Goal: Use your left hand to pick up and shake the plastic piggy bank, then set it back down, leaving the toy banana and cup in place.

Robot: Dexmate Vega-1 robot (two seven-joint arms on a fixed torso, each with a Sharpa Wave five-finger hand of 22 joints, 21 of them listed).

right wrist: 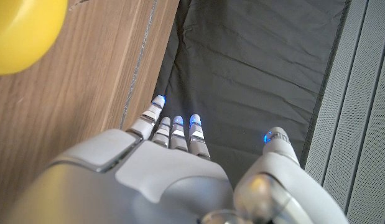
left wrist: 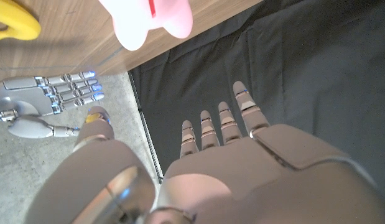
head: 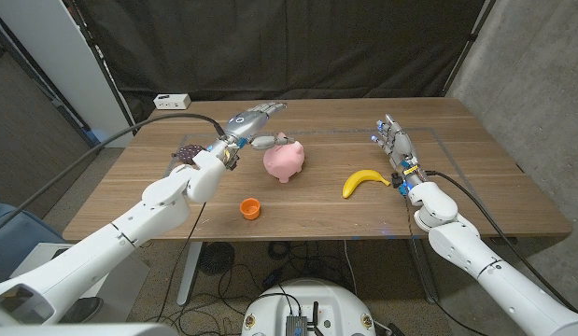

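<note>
The pink plastic piggy bank (head: 285,161) stands at the table's middle, also seen in the left wrist view (left wrist: 152,22). My left hand (head: 252,124) hovers just behind and to the left of it, fingers stretched out and apart, holding nothing; its palm shows in its wrist view (left wrist: 242,162). The thumb reaches close to the pig's top. The yellow toy banana (head: 365,180) lies right of the pig, and the small orange cup (head: 250,207) stands in front of it. My right hand (head: 393,140) stands open behind the banana (right wrist: 21,28), fingers straight (right wrist: 170,165).
A white power strip (head: 172,100) lies at the back left edge of the wooden table (head: 475,191). A small dark object (head: 188,152) sits beside my left forearm. A black curtain hangs behind the table.
</note>
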